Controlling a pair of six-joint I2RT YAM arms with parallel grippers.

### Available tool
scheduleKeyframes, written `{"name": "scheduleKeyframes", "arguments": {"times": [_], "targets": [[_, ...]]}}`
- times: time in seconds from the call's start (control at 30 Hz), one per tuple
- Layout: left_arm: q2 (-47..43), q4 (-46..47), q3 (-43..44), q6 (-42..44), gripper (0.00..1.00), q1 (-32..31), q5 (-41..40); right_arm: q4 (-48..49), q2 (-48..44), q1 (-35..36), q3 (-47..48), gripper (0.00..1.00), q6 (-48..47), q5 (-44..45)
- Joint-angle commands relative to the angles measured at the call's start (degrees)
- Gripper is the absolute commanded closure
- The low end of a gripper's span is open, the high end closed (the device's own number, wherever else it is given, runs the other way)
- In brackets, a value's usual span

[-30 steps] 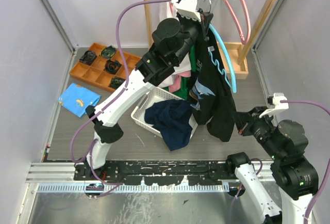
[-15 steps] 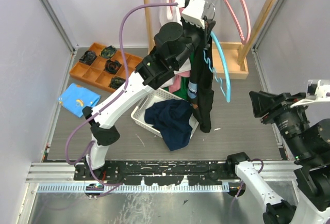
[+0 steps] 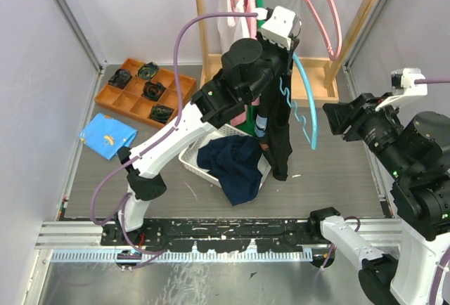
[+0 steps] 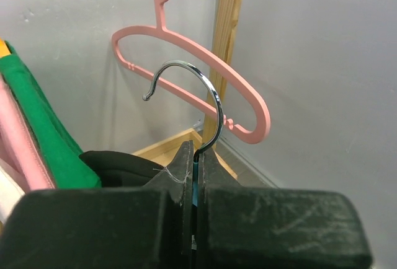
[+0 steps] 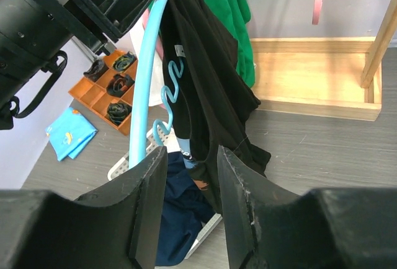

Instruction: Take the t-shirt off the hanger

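- Since a second ago the right gripper (image 3: 339, 118) has let go of the black t-shirt (image 3: 278, 136), risen and drawn back; its jaws stand partly apart, empty.
- Held high, the left gripper (image 4: 197, 171) is clamped on the neck of the blue hanger (image 3: 310, 91), just under its chrome hook (image 4: 198, 89).
- That hanger carries the t-shirt, which now hangs straight down, its lower end beside the white basket (image 3: 191, 156).
- Close behind are a pink hanger (image 3: 322, 10) and a green garment (image 5: 220, 8).
- In the basket a navy garment (image 3: 235, 168) spills over the near rim.
- An orange tray (image 3: 114, 95) holds dark items (image 3: 155, 89); a blue cloth (image 3: 107, 135) lies on the bench (image 3: 330, 178) beside it.

Left arm (image 3: 183, 126) stretched up high, left gripper (image 4: 197, 163) fingers (image 4: 178, 179) pinched shut. Right arm (image 3: 415, 150) raised, right gripper (image 5: 192, 160) fingers apart, empty.
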Motion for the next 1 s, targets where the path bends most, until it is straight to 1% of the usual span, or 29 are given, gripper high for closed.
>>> {"name": "scheduleKeyframes", "arguments": {"times": [0.0,0.3,0.67,0.97], "targets": [[1.4,1.6,2.7,1.3,1.0,-0.3,-2.2,2.8,1.4,-0.2,2.0,0.55,-2.1,-1.9],[3.4,1.5,3.0,1.1,1.0,-0.4,-3.4,3.3,3.3,-0.2,2.3,0.55,-2.6,-4.2],[5.0,1.1,5.3,1.1,1.0,-0.7,-3.8,3.5,3.5,-0.2,-2.9,0.55,-3.5,-3.3],[5.3,1.1,5.6,1.3,1.0,-1.4,-4.0,4.9,4.2,-0.2,-5.5,0.56,-3.7,-3.4]]}}
